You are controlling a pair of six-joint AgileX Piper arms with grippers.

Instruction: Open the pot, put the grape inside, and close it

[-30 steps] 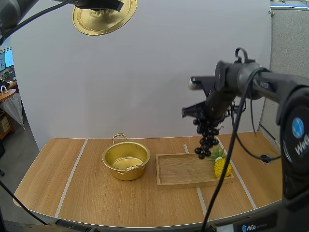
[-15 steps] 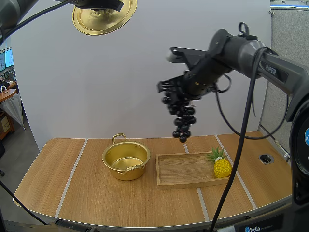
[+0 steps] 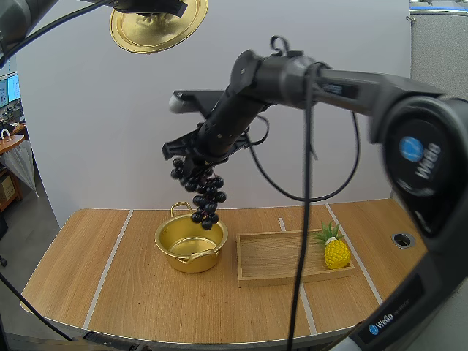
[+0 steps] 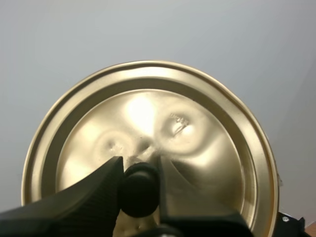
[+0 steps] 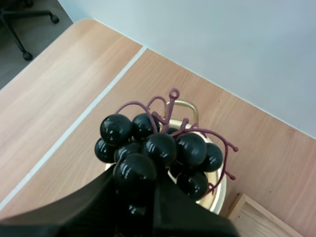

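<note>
The grapes (image 3: 199,191) are pinched by the right gripper (image 3: 190,153) over the open pot (image 3: 186,263), the lid (image 3: 157,29) by the left gripper (image 4: 140,165), high up; a pineapple (image 3: 336,252) is stood in the nearby tray (image 3: 292,278).

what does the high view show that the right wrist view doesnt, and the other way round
The high view adds the lid, held far above the table, and the pineapple standing in the wooden tray. The right wrist view adds the grapes close up, purple stems and all, pinched by the right gripper straight over the mouth of the pot. Both share the grapes, the open pot, the table and at least a corner of the tray.
</note>
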